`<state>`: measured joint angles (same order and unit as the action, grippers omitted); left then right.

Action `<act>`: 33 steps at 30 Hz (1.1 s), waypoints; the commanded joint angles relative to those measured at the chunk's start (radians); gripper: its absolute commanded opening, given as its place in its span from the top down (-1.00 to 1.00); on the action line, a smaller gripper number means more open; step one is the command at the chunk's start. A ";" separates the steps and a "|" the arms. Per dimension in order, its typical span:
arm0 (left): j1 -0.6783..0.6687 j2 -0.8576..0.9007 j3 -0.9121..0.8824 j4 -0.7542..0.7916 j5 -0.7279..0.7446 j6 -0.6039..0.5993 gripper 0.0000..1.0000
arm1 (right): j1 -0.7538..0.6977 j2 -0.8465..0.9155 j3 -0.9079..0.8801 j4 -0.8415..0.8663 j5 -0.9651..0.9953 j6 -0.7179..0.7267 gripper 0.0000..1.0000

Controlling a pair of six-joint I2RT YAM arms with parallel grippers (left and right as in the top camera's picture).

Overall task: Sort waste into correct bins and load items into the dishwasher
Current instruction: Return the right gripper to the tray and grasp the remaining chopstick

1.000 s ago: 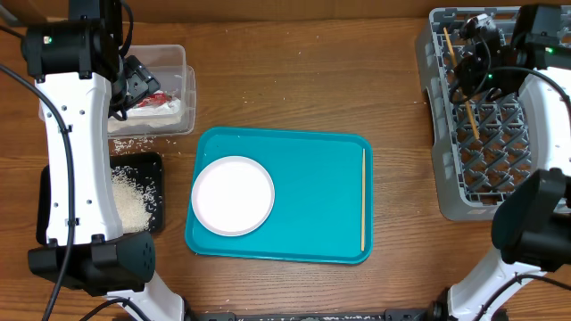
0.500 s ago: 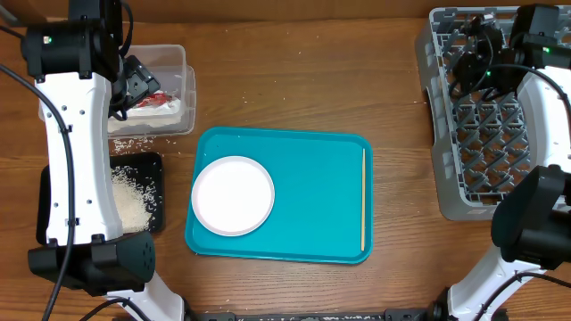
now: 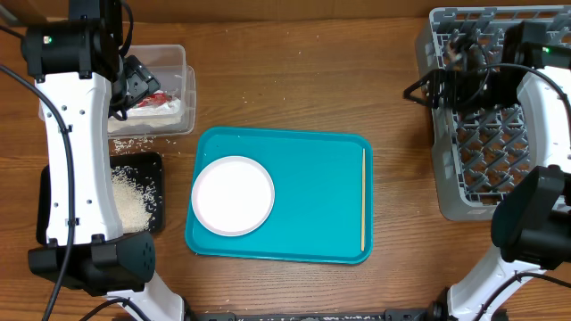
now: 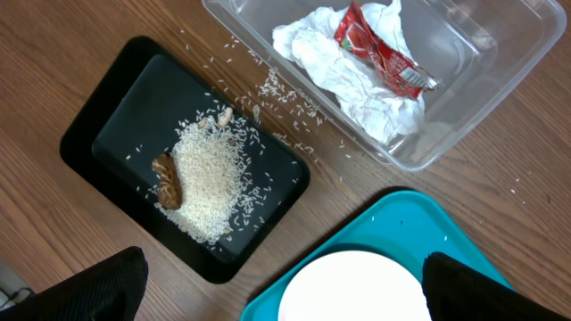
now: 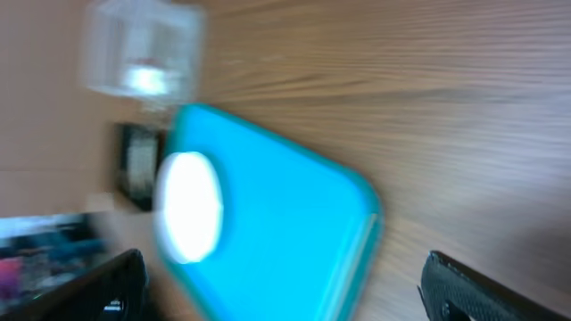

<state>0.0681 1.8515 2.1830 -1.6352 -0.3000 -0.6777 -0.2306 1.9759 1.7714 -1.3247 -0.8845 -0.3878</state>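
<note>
The white plate (image 3: pixel 233 195) lies on the teal tray (image 3: pixel 312 178), and one chopstick (image 3: pixel 363 198) lies along the tray's right side. The clear tub (image 3: pixel 174 62) holds the crumpled tissue (image 4: pixel 357 89) and the red wrapper (image 4: pixel 379 53). Rice (image 4: pixel 210 178) and a brown scrap (image 4: pixel 167 181) lie in the black tray (image 4: pixel 116 116). My left gripper (image 3: pixel 134 85) hangs open above the tub and black tray, holding nothing. At the left side of the grey dish rack (image 3: pixel 437 169), my right gripper (image 3: pixel 451 85) is open and empty. Its blurred wrist view faces the teal tray (image 5: pixel 285 205).
Loose rice grains (image 4: pixel 285 98) are scattered on the wood between the tub and the black tray. The dish rack fills the right end of the table. Both arm bases stand at the near edge.
My right gripper has opened and swung left over the rack's edge. The chopstick it held above the rack no longer shows. The left arm has not moved.
</note>
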 commanded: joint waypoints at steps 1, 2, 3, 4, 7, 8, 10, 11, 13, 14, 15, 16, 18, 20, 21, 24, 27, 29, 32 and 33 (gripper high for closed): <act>0.002 0.000 0.005 -0.002 -0.017 -0.007 -1.00 | 0.034 -0.012 0.003 -0.093 -0.204 0.000 -0.75; 0.002 0.000 0.005 -0.002 -0.017 -0.007 -1.00 | 0.056 -0.012 0.002 -0.134 -0.138 0.000 -0.53; 0.002 0.000 0.005 -0.002 -0.017 -0.007 -0.99 | 0.078 -0.012 0.002 -0.164 -0.073 0.000 -0.33; 0.002 0.000 0.005 -0.002 -0.017 -0.007 -1.00 | 0.104 -0.012 0.002 -0.196 0.001 0.001 -0.01; 0.002 0.000 0.005 -0.002 -0.017 -0.007 -1.00 | 0.206 -0.012 0.001 -0.225 0.259 0.152 -0.14; 0.002 0.000 0.005 -0.002 -0.017 -0.007 -1.00 | 0.237 -0.012 0.000 -0.209 0.349 0.277 -0.16; 0.002 0.000 0.005 -0.002 -0.017 -0.007 -1.00 | 0.316 -0.012 -0.004 -0.172 0.546 0.499 -0.20; 0.002 0.000 0.005 -0.002 -0.017 -0.007 -1.00 | 0.359 -0.012 -0.005 -0.164 0.660 0.582 -0.22; 0.002 0.000 0.005 -0.002 -0.017 -0.007 -1.00 | 0.434 -0.012 -0.011 -0.166 0.873 0.748 -0.32; 0.002 0.000 0.005 -0.002 -0.017 -0.007 -1.00 | 0.501 -0.012 -0.020 -0.170 1.017 0.867 -0.40; 0.002 0.000 0.005 -0.002 -0.017 -0.007 -1.00 | 0.535 -0.012 -0.030 -0.163 1.052 0.901 -0.54; 0.002 0.000 0.005 -0.002 -0.017 -0.007 -1.00 | 0.561 -0.012 -0.041 -0.150 1.065 0.917 -0.64; 0.002 0.000 0.005 -0.002 -0.017 -0.007 -1.00 | 0.628 -0.011 -0.080 -0.107 1.062 0.921 -0.67; 0.002 0.000 0.005 -0.002 -0.017 -0.007 -1.00 | 0.682 -0.011 -0.151 -0.072 1.056 0.981 -0.47; 0.002 0.000 0.005 -0.002 -0.017 -0.007 -1.00 | 0.697 -0.011 -0.184 -0.054 1.044 1.001 -0.35; 0.002 0.000 0.005 -0.002 -0.017 -0.007 -1.00 | 0.725 -0.011 -0.279 0.026 1.009 1.003 -0.15; 0.002 0.000 0.005 -0.002 -0.017 -0.008 -1.00 | 0.735 -0.011 -0.366 0.114 0.985 1.015 -0.10; 0.002 0.000 0.005 -0.002 -0.017 -0.007 -1.00 | 0.734 -0.011 -0.399 0.148 0.980 1.017 -0.04; 0.002 0.000 0.005 -0.002 -0.017 -0.007 -1.00 | 0.734 -0.011 -0.438 0.187 0.971 1.017 -0.03; 0.002 0.000 0.005 -0.002 -0.017 -0.007 -1.00 | 0.734 -0.011 -0.448 0.196 0.966 1.017 -0.02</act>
<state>0.0681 1.8519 2.1830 -1.6348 -0.3004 -0.6785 0.5045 1.9739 1.3525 -1.1503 0.0933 0.6067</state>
